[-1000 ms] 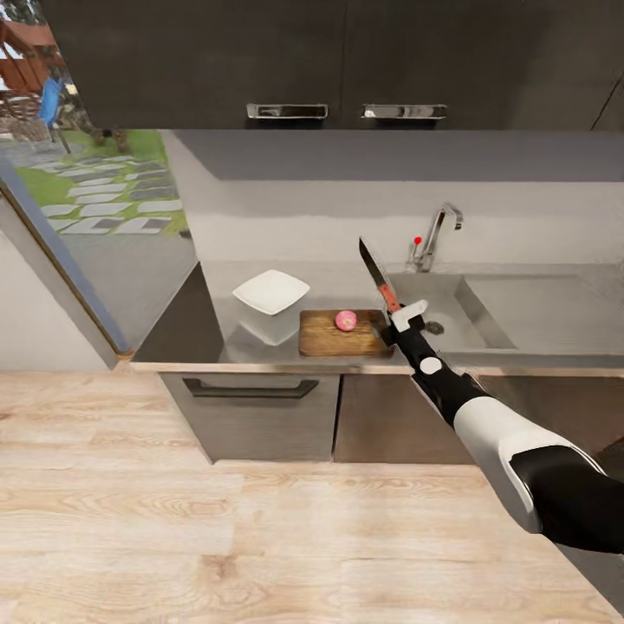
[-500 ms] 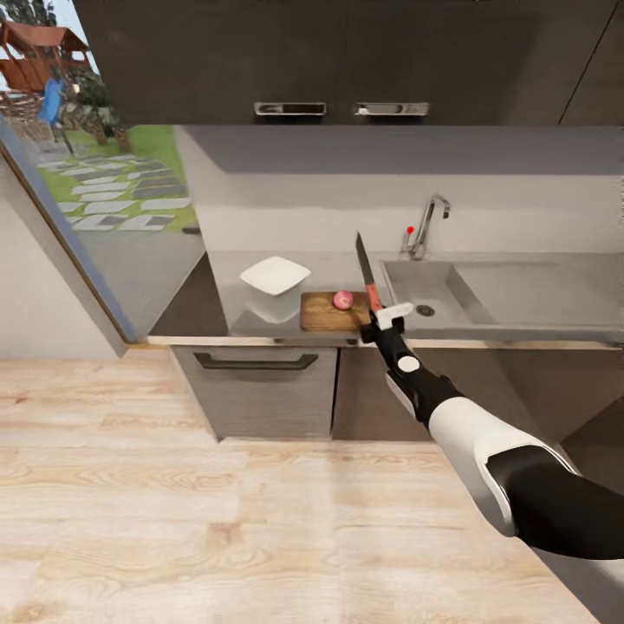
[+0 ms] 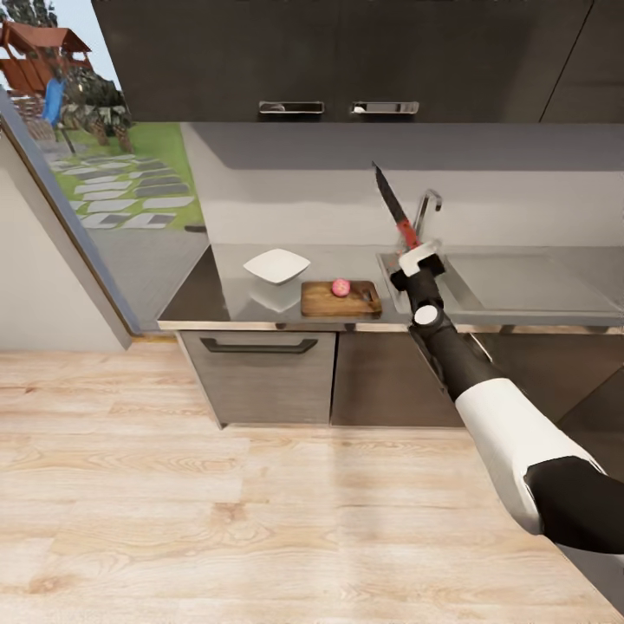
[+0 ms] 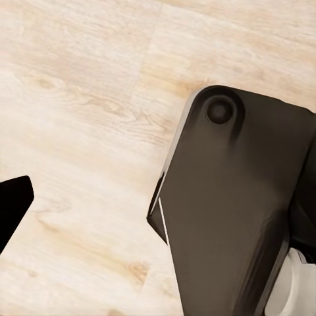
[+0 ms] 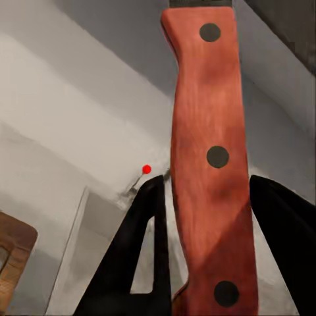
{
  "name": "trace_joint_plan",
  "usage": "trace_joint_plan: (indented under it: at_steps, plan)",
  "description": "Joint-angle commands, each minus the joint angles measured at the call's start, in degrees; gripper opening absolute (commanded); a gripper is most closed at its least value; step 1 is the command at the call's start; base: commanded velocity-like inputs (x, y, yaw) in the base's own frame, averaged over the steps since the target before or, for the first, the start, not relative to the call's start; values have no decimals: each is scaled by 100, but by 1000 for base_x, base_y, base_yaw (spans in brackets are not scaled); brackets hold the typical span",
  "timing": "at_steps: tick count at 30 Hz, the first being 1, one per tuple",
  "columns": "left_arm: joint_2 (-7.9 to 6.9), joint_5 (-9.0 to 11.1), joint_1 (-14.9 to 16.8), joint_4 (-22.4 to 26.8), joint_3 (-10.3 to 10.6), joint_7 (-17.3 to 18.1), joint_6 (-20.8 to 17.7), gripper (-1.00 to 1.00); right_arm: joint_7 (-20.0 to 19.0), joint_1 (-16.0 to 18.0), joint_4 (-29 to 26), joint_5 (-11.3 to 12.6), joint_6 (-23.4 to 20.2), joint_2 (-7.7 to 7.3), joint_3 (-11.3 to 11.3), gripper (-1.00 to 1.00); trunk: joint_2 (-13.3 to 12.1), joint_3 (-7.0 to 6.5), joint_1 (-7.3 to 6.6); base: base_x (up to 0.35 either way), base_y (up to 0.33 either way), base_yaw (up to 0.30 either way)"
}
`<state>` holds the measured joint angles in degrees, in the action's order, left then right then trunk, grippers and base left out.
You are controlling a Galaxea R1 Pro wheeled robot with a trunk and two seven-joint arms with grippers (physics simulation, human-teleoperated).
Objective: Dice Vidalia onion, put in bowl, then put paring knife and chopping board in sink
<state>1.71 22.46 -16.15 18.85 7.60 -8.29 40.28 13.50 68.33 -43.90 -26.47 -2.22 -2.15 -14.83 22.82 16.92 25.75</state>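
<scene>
The head camera looks forward and down from well back, with the countertop (image 3: 225, 299) across mid-frame. The right wrist camera sits very close to the paring knife (image 5: 207, 164), facing the tap (image 5: 141, 181) and sink (image 3: 520, 290), which both views share. The left wrist camera points down at the wooden floor (image 4: 72, 99), probably from low.

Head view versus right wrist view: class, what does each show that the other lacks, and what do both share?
Head view alone: the Vidalia onion whole on the chopping board, and the bowl beside it. Right wrist view alone: three dark rivets in the red handle. Both: the paring knife held in the right gripper, and the sink with its tap.
</scene>
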Motion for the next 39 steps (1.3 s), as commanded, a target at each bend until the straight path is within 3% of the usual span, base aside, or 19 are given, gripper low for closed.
trace_joint_plan:
  at_steps: [1, 3, 5, 7, 9, 14, 16, 18, 20, 32, 39]
  plan:
    - [-4, 10, -2, 13, 49, -58, 8, 100, 73, 5, -124, -332, -101, 4, -54, -100, 9, 9, 3, -18, 0, 0]
    - [-2, 7, -2, 13, 49, -58, 7, 100, 127, -2, -252, -1069, -180, 76, -157, -100, 9, 9, 3, -9, 0, 0]
    - [-3, 9, -2, 13, 49, -58, 9, 100, 222, -164, -303, -1758, -207, 307, -249, -100, 9, 9, 3, -4, 0, 0]
    - [-4, 11, -2, 13, 49, -58, 7, 100, 392, -468, -324, -2144, -209, 567, -290, -100, 9, 9, 3, -2, 0, 0]
    - [-4, 12, -2, 13, 49, -58, 6, 100, 704, -798, -337, -2322, -199, 730, -342, -100, 9, 9, 3, 0, 0, 0]
    - [-4, 13, -2, 13, 49, -58, 7, 100, 1384, -1268, -341, -2416, -140, 786, -612, -100, 9, 9, 3, 0, 0, 0]
    - [-4, 13, -2, 13, 49, -58, 8, 100, 1529, -1364, -339, -2418, -125, 669, -689, -100, 9, 9, 3, 15, -8, 0]
    - [-4, 13, -2, 13, 49, -58, 7, 100, 1553, -1416, -332, -2394, -115, 538, -708, -100, 9, 9, 3, 117, -113, 0]
    - [-4, 13, -2, 13, 49, -58, 6, 100, 1562, -1532, -329, -2385, -26, 503, -713, -100, 9, 9, 3, 185, -185, 0]
    - [-4, 13, -2, 13, 49, -58, 6, 100, 1569, -1719, -278, -2432, 26, 493, -763, -100, 9, 9, 3, 217, -218, 0]
    - [-4, 13, -2, 13, 49, -66, 6, 100, 1568, -1726, -262, -2425, -198, 509, -1172, -100, 9, 9, 3, 196, -195, 0]
